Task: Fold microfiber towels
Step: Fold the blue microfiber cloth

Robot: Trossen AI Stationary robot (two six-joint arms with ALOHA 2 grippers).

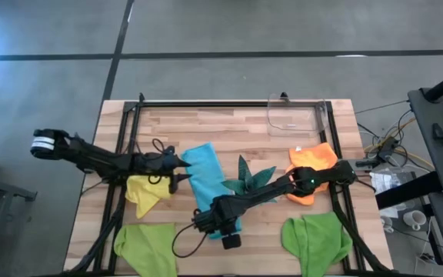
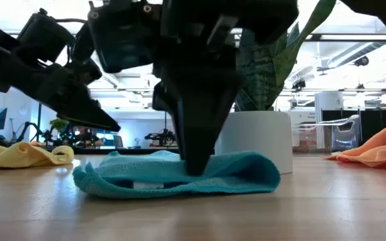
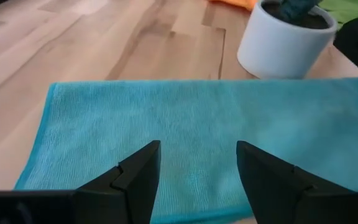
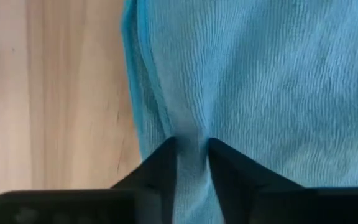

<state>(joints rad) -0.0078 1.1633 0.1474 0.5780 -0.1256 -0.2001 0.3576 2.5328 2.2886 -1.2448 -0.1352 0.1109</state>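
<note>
A white pot (image 2: 256, 137) with a dark teal spiky plant (image 1: 246, 177) stands just beside the light blue towel (image 1: 206, 181), at its 3 o'clock. The right tool (image 4: 191, 149) pinches a ridge of this towel near its 6 o'clock end. The left tool (image 3: 197, 165) hovers at its 9 o'clock edge, fingers apart on nothing. The towel lies long and narrow at the wooden desk (image 1: 229, 123) centre. A yellow towel (image 1: 144, 192) lies at 9, an orange towel (image 1: 311, 165) at 3, and lime green towels (image 1: 148, 246) at 7 and 5 o'clock. An office shows behind.
</note>
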